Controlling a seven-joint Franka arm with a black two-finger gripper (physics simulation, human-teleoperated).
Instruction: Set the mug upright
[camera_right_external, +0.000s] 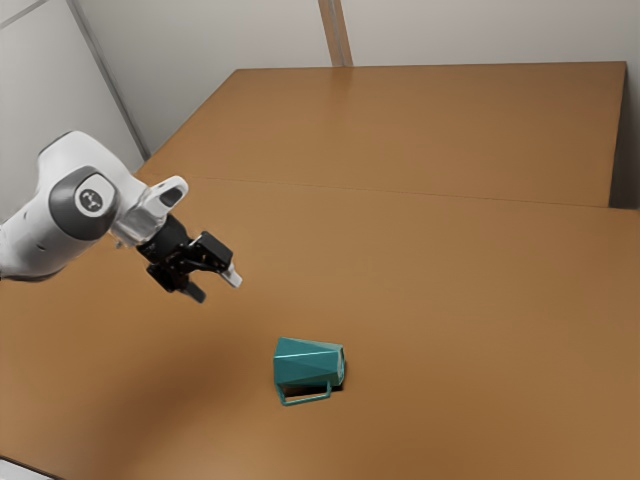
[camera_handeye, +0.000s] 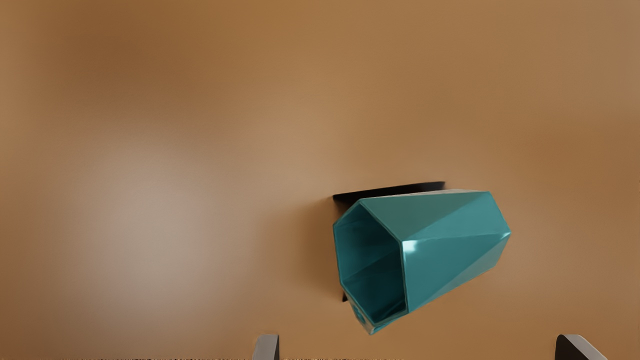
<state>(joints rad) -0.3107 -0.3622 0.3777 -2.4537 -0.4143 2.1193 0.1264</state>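
Mug (camera_right_external: 305, 363) lying on its side on bench (camera_right_external: 450, 280); gripper (camera_right_external: 216, 286) raised above bench, fingers apart.

Brown table (camera_right_external: 420, 270) beside pale walls (camera_right_external: 480, 30)

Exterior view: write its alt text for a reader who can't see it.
A teal faceted mug lies on its side on a brown table, its handle toward the camera. A white robot arm reaches in from the view's left, its black gripper open above the table, apart from the mug.
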